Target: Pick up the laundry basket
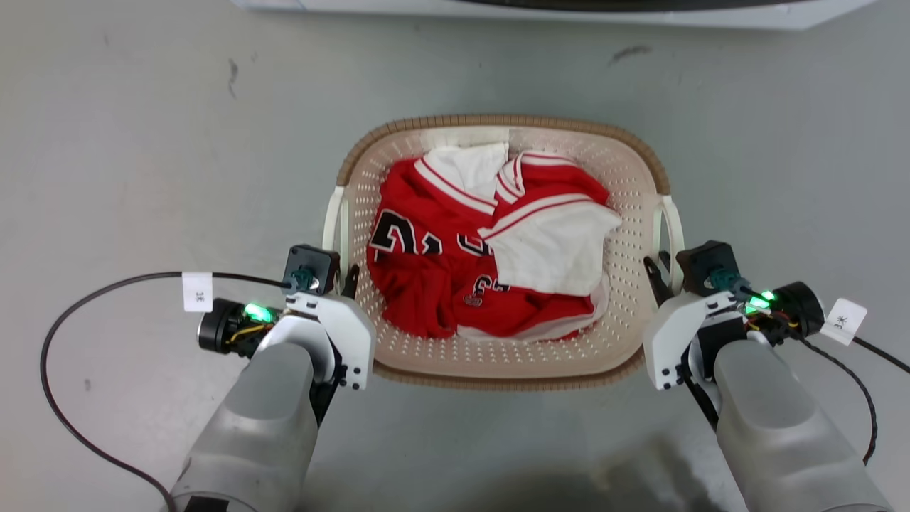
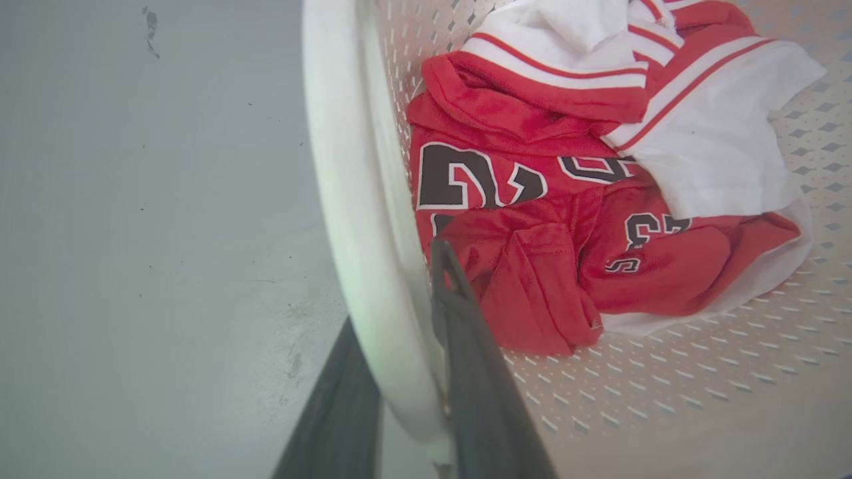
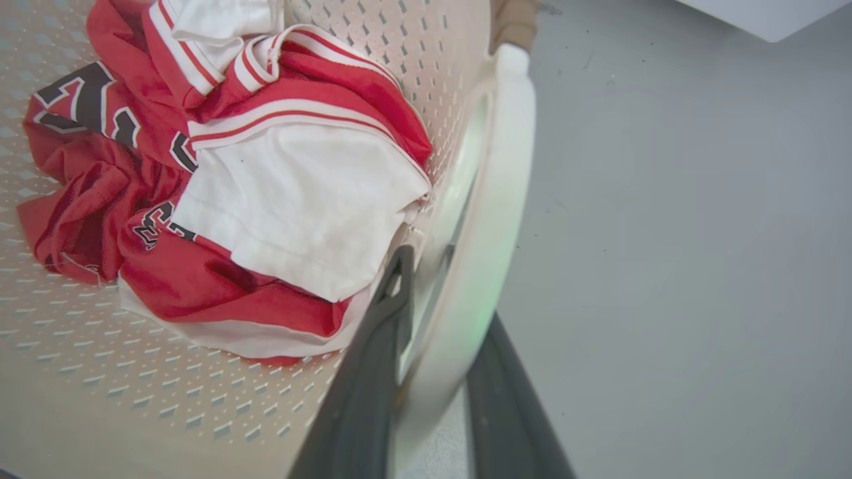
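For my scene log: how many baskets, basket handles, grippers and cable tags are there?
Basket: 1
Handles: 2, left, right
Grippers: 2, left, right
Cable tags: 2
Total: 7

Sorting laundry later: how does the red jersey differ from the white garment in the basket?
The red jersey bears black numbers; the white garment is plain with red-striped trim. The white garment lies on top of the red jersey, nearer the right handle; the red jersey spreads toward the left. Both lie crumpled in the basket.
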